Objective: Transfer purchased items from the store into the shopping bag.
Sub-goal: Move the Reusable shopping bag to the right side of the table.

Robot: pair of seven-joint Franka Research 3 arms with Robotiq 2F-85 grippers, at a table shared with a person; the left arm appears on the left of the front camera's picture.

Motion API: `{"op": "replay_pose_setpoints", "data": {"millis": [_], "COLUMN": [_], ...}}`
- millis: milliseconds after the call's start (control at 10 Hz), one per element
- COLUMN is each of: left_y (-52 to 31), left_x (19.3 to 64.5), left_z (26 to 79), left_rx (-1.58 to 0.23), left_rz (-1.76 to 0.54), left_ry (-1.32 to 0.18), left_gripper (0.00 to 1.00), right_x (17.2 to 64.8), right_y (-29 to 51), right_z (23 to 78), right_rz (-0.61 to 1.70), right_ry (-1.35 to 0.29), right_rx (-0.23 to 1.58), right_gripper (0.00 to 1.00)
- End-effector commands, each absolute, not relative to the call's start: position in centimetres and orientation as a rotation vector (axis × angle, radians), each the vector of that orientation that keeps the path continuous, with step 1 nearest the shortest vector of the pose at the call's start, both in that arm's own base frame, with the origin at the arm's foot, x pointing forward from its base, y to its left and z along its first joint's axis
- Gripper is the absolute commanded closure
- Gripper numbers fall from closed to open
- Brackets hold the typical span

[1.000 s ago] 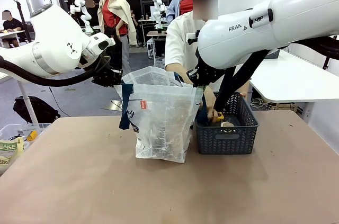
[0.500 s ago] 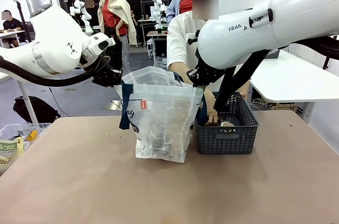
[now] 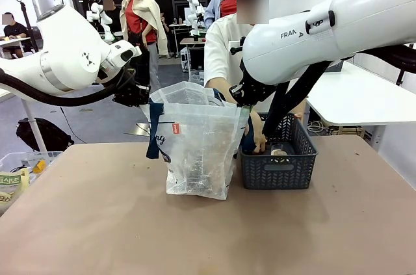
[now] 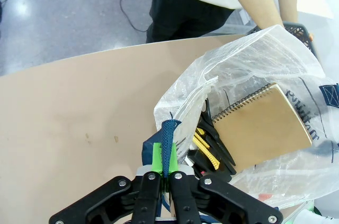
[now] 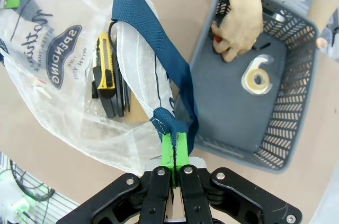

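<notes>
1. The shopping bag point(image 3: 198, 151) stands upright on the table point(image 3: 97, 223), just beside the grey basket point(image 3: 279, 171); translucent white plastic, navy strap handles point(image 5: 153, 38), dark lettering, small red-orange label.
2. The left gripper point(image 4: 163, 160) has its fingers clamped on one handle; the right gripper point(image 5: 175, 150) clamps the other.
3. Inside lie a brown spiral notebook point(image 4: 262, 126) and a yellow-black knife point(image 5: 103, 68).

A dark grey lattice basket point(image 3: 279, 172) stands on the tan table point(image 3: 97, 223).

The shopping bag point(image 3: 198, 151) is placed on the desk point(image 3: 97, 223), the basket point(image 3: 279, 174) just right of it. A spiral notebook point(image 4: 265, 123) and utility knife point(image 5: 104, 65) are contained in the bag, a tape roll point(image 5: 257, 79) in the basket.
</notes>
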State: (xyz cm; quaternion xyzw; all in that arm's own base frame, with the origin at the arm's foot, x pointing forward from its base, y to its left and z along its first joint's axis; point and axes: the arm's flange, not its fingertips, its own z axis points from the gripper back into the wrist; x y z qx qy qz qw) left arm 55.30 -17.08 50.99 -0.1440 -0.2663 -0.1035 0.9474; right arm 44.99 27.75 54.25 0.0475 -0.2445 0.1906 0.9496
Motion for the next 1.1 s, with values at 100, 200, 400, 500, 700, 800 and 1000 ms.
{"op": "replay_pose_setpoints", "data": {"millis": [100, 200, 400, 500, 700, 800, 1000], "left_y": [-16.77, -16.77, -16.77, -16.77, -16.77, -16.77, -16.77], "left_x": [55.64, 55.64, 55.64, 55.64, 55.64, 55.64, 55.64], "left_z": [51.32, 51.32, 51.32, 51.32, 51.32, 51.32, 51.32], "left_rx": [-0.284, -0.284, -0.284, -0.284, -0.284, -0.284, -0.284], "left_rz": [-0.214, -0.214, -0.214, -0.214, -0.214, -0.214, -0.214], "left_ry": [-0.552, -0.552, -0.552, -0.552, -0.552, -0.552, -0.552], "left_gripper": [1.0, 1.0, 1.0, 1.0, 1.0, 1.0, 1.0], "right_x": [44.87, 44.87, 44.87, 44.87, 44.87, 44.87, 44.87], "right_y": [27.37, 27.37, 27.37, 27.37, 27.37, 27.37, 27.37], "right_z": [54.03, 54.03, 54.03, 54.03, 54.03, 54.03, 54.03], "right_rz": [0.38, 0.38, 0.38, 0.38, 0.38, 0.38, 0.38], "right_ry": [-0.506, -0.506, -0.506, -0.506, -0.506, -0.506, -0.506], "right_rx": [0.099, 0.099, 0.099, 0.099, 0.099, 0.099, 0.099], "right_gripper": [1.0, 1.0, 1.0, 1.0, 1.0, 1.0, 1.0]}}
